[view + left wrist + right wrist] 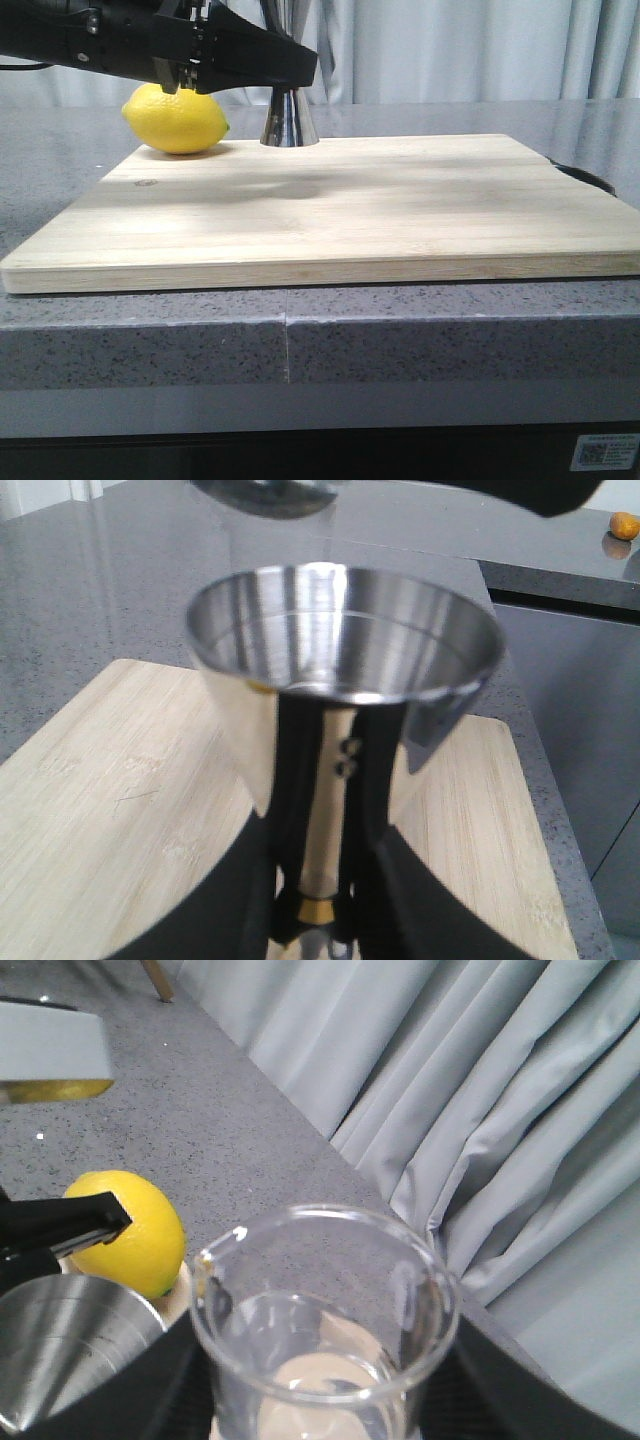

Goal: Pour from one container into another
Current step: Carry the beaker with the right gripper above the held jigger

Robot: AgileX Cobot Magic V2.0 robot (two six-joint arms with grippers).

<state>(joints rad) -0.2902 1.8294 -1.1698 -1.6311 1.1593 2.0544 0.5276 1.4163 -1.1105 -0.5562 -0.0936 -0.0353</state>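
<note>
Closest to me is the gray tabletop, and on it lies a wooden board. In the air above the board is the shiny steel jigger, with a yellow lemon just beside it. My left arm reaches across above the lemon toward the jigger. In the left wrist view the left gripper seems clenched around the jigger's thin waist, by the gold band, though part of this is mirror shine, so I am not fully sure. The jigger's cup looks dry and empty to me. My right gripper is grasping the glass beaker, with its dark fingers on both sides. The beaker sits upright, held just beside the jigger's rim and a bit higher. I think no pouring has begun. What is left is tipping the beaker over the jigger's cup.
</note>
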